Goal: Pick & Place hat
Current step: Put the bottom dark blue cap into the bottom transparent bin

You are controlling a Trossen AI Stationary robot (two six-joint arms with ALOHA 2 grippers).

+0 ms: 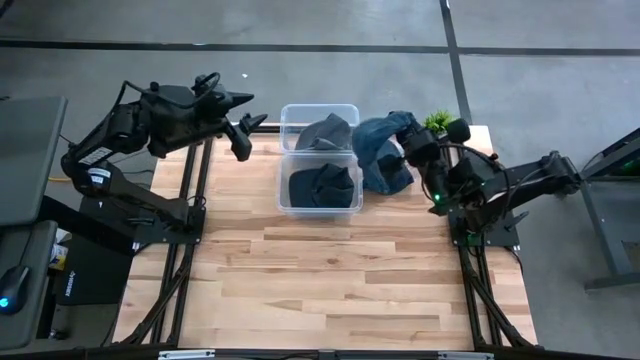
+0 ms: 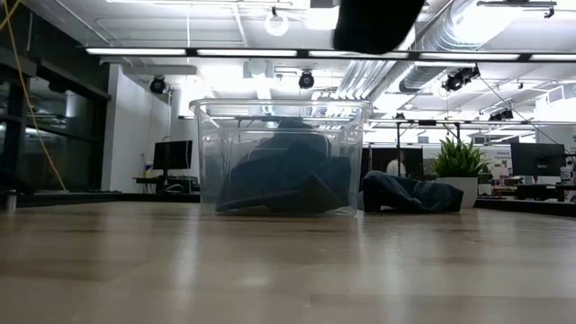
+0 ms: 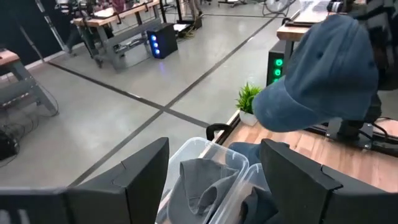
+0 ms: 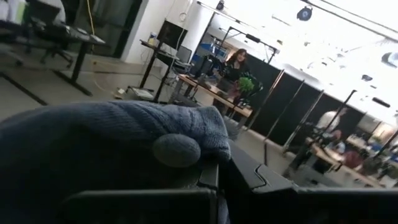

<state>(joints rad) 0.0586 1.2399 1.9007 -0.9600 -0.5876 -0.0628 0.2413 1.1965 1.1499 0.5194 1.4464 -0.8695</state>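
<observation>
Right hand [image 1: 412, 140] clamped on blue cap [image 1: 378, 143], held just at 3 o'clock of the bin [image 1: 320, 160]; left hand [image 1: 240, 128], fingers apart, waits at bin's 9 o'clock.

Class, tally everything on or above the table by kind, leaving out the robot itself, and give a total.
Hats: 4 (far-bin hat, near-bin hat, table hat, held hat in the right gripper)
Clear bins: 2 (far bin, near bin)
Potted plant: 1
Total: 7
</observation>
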